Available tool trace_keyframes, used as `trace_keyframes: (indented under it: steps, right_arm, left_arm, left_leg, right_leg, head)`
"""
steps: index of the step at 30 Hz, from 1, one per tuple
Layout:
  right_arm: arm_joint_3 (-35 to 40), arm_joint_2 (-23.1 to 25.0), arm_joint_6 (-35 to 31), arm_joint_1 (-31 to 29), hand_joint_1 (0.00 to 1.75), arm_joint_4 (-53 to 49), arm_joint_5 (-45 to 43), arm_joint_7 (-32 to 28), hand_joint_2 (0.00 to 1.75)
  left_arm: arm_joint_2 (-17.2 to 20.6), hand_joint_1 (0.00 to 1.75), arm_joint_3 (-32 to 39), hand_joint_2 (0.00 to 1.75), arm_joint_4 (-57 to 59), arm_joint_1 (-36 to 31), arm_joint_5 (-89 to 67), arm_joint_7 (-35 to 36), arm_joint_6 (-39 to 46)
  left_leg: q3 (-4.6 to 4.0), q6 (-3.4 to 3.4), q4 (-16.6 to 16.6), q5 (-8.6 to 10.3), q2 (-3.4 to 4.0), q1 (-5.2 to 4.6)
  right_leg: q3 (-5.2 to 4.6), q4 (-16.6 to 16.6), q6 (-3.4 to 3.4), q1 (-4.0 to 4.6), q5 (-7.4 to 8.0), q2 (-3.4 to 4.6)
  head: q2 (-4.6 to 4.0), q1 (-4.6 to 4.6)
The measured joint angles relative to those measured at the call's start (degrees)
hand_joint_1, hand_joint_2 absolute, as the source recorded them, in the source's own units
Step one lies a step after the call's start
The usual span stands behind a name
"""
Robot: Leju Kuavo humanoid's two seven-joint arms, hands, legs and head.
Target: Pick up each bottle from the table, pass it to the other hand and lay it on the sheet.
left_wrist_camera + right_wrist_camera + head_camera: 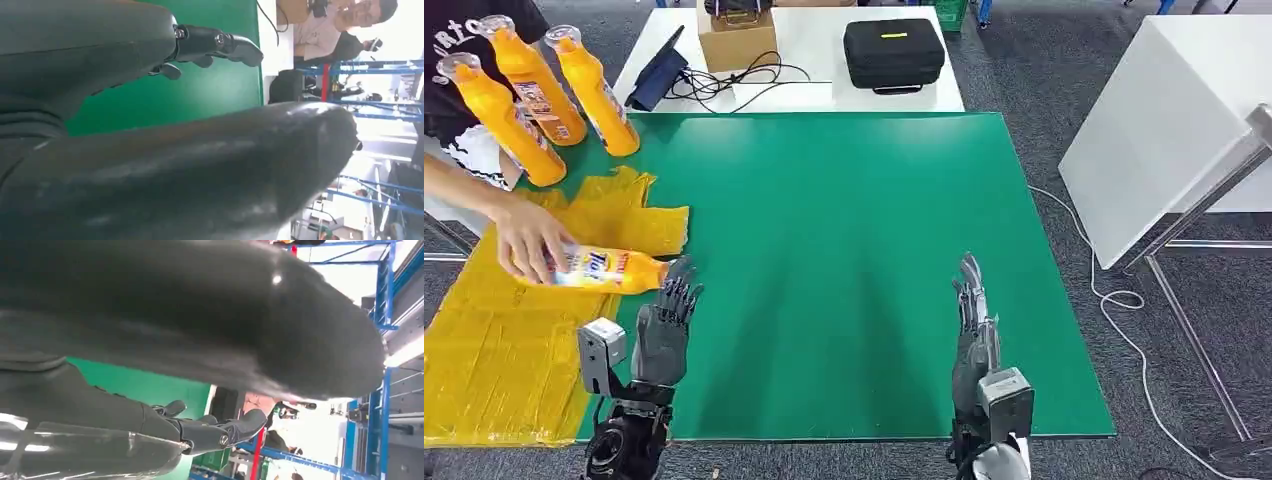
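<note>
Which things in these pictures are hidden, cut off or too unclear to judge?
- Lying orange plastic bottle, head view: a person's hand covers its base end, so that end cannot be seen.
- Bottle label fine print, head view: too small to read.
- Yellow plastic sheet, head view: cut off by the left edge.
- Left hand, left wrist view: the thick grey thumb hides most of the green table mat.
- Right hand, right wrist view: blurred thumb covers the scene.

Black case [894, 54] — cardboard box [736, 38]

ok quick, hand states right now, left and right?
Left hand: open, holding nothing; fingertips beside the lying bottle, which a person's hand grips.
Right hand: open, empty, over the green mat.
</note>
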Motion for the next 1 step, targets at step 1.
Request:
trace_keyframes:
  steps: [1]
  right_arm:
    - [0.0,-0.07,0.31,0.34,0.0,-0.13,0.02,-0.13,0.0]
  left_arm:
    - [0.0,0.0,-0.13,0.0,0.04,0.15,0.11,-0.24,0.17]
  left_leg:
    - [0.0,-0.01,0.0,-0.01,0.0,0.0]
  right_leg:
    - [0.0,0.0,0.0,0.0,0.0,0.0]
  head:
    - [0.0,0.02]
